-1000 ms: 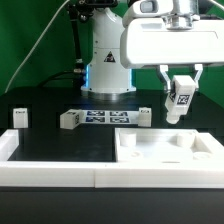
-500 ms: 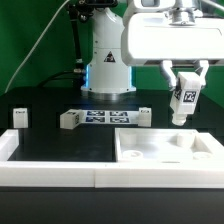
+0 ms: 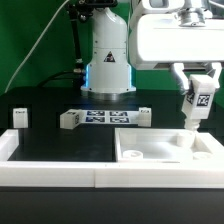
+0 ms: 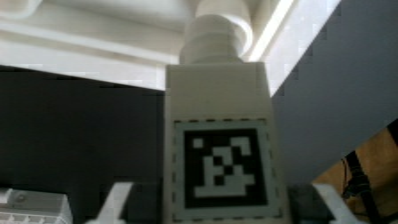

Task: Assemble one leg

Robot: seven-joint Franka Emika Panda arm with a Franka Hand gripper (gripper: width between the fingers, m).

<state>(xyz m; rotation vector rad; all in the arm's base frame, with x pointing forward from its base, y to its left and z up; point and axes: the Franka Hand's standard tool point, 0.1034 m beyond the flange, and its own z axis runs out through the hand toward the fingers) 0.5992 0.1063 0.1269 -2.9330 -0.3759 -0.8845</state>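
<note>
My gripper is shut on a white leg with a black-and-white tag. It holds the leg tilted in the air over the right-hand far corner of the large flat white square part. In the wrist view the leg fills the middle, tag facing the camera. Its narrower round tip points at the white part beyond. The fingers show on either side of the leg, and my gripper is centred on it.
Three more white legs lie on the black table: one at the exterior view's left, one and one at the ends of the marker board. A white rail runs along the front. The robot base stands behind.
My gripper has moved toward the exterior view's right with the leg in it, from over the square part's middle to over its right-hand far corner. Nothing else moved.
</note>
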